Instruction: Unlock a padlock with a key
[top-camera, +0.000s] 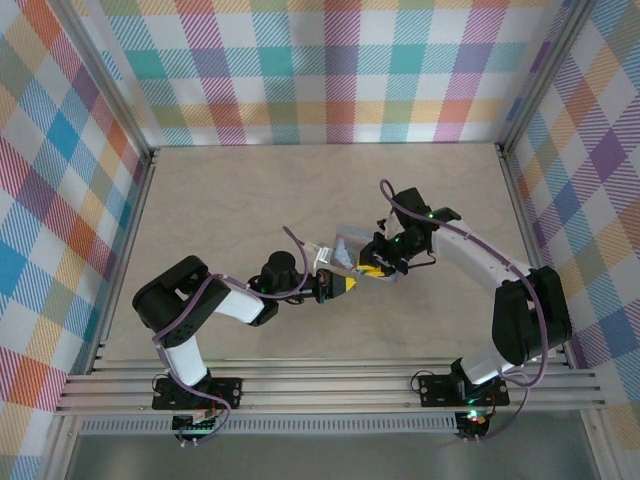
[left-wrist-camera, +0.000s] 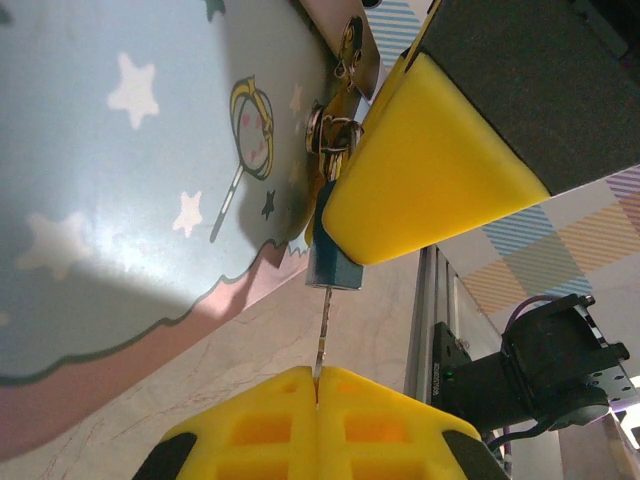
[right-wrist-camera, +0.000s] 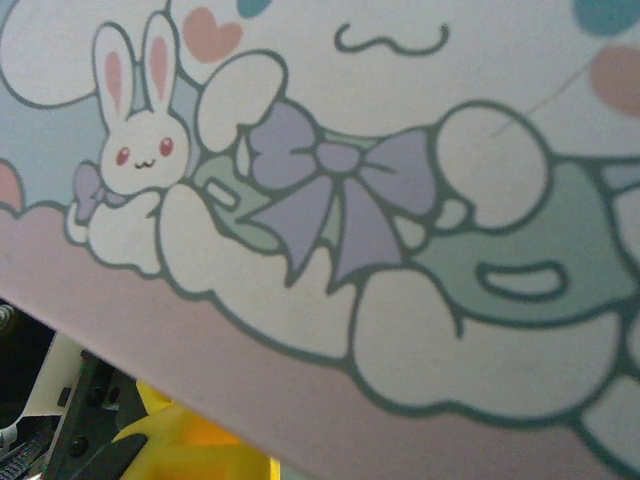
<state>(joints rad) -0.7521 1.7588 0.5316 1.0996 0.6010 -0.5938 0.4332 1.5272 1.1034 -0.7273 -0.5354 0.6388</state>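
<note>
Below padlock (left-wrist-camera: 330, 266), key (left-wrist-camera: 322, 332) in left claw (left-wrist-camera: 316, 386)

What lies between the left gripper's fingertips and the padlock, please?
The key spans that stretch, its thin blade running from the shut left gripper to the padlock, in the left wrist view.

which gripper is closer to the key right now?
Left. The left gripper is shut on the key, whose tip meets the padlock; the right gripper sits past it, one finger against the padlock.

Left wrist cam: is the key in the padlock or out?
In: the thin pale metal key runs from the shut yellow left fingers into the underside of the small dark blue padlock.
</note>
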